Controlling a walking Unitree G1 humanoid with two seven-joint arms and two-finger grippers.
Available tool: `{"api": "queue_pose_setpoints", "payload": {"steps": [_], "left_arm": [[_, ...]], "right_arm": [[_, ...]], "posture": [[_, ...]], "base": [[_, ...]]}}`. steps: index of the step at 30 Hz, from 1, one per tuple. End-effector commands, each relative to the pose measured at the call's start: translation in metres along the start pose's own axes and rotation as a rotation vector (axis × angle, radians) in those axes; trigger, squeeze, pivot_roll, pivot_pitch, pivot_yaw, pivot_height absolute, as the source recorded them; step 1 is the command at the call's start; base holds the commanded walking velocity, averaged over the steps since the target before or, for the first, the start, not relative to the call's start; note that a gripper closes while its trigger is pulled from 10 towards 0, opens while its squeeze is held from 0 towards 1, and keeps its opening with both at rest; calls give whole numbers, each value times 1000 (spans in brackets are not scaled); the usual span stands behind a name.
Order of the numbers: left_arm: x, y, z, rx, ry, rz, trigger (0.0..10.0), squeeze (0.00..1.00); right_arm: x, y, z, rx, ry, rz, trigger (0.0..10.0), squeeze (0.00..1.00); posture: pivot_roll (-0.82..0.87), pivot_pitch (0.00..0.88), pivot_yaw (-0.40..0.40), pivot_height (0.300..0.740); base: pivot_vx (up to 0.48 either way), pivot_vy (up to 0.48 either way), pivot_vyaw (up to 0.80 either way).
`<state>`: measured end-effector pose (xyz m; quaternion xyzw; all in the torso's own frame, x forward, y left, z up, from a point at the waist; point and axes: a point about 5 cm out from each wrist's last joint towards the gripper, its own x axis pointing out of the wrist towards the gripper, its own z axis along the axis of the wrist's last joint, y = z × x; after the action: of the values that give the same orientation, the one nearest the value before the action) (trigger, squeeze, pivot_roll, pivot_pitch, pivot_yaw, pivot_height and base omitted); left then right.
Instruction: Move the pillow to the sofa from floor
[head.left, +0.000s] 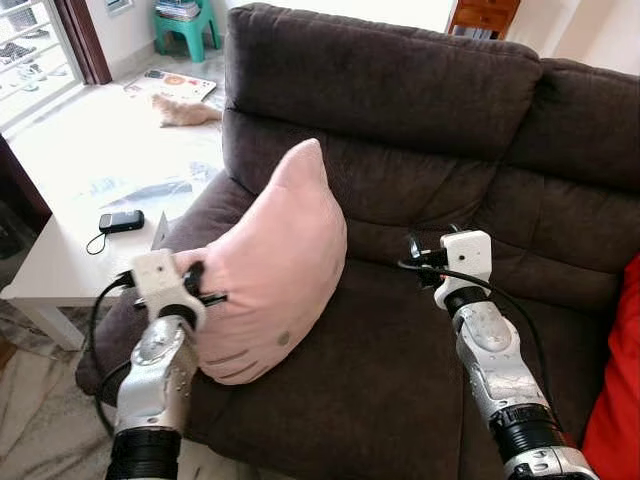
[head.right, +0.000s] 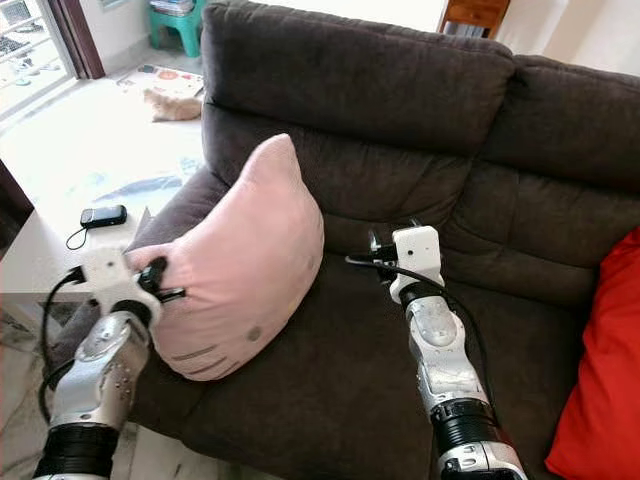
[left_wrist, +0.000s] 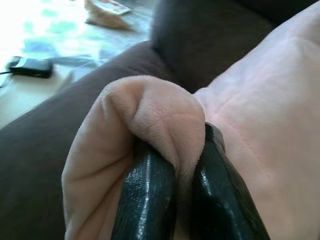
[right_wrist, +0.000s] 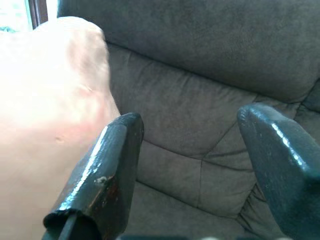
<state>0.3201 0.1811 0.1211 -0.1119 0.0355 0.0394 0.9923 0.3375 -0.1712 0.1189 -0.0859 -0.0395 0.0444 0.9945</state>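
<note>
Pinching pillow (head.left: 275, 265) corner, left tool (head.left: 196, 285)

Sunlit white table (head.left: 60, 262), teal stool (head.left: 186, 28), perhaps marble floor (head.left: 40, 425).

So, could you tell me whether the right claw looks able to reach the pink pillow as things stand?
Probably yes: the right claw is open above the sofa seat, with nothing between it and the pillow, which the left claw grips.
</note>
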Motion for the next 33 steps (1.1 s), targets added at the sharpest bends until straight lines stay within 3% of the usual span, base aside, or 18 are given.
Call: {"api": "queue_pose_setpoints", "payload": {"steps": [1, 4, 5, 7, 8, 11, 17, 18, 20, 21, 33], "left_arm": [[2, -3, -2, 35, 11, -49, 10000, 0], [4, -7, -2, 101, 10, -92, 10000, 0], [4, -6, -1, 205, -7, -110, 10000, 0], [4, -6, -1, 237, -13, -116, 10000, 0], [3, -8, 0, 352, -40, -148, 10000, 0], [2, -10, 1, 421, -67, -176, 10000, 0], [1, -3, 7, 372, -119, -121, 10000, 0], [1, -3, 8, 359, -125, -116, 10000, 220], [1, -3, 9, 350, -129, -112, 10000, 220], [1, -3, 9, 339, -135, -107, 10000, 1000], [0, -1, 22, 188, -196, -46, 10000, 1000]], "right_arm": [[-2, -3, 0, 11, 4, -22, 10000, 0], [-3, -3, 1, 15, 3, -27, 10000, 0], [-5, -2, 1, 31, -8, -32, 10000, 0], [-6, -2, 1, 37, -12, -33, 10000, 0], [-7, 0, 0, 56, -14, -32, 10000, 0], [-9, 2, -3, 64, -5, -31, 10000, 0], [-12, 7, -6, 91, 6, -35, 10000, 0], [-12, 7, -6, 91, 6, -35, 10000, 0], [-12, 7, -6, 91, 7, -35, 10000, 0], [-12, 7, -5, 92, 7, -35, 10000, 0], [-10, 9, -4, 95, 7, -19, 10000, 0]], "posture": [[7, 83, -94, 740], [4, 84, -92, 740], [6, 87, -91, 740], [6, 87, -91, 740], [7, 89, -92, 740], [8, 91, -92, 740], [9, 99, -91, 740], [8, 98, -92, 740], [8, 98, -92, 740], [7, 96, -92, 740], [7, 97, -100, 740]], "base": [[0, 0, 0], [0, 0, 0], [0, 0, 0], [0, 0, 0], [0, 0, 0], [0, 0, 0], [0, 0, 0], [0, 0, 0], [0, 0, 0], [0, 0, 0], [0, 0, 0]]}}
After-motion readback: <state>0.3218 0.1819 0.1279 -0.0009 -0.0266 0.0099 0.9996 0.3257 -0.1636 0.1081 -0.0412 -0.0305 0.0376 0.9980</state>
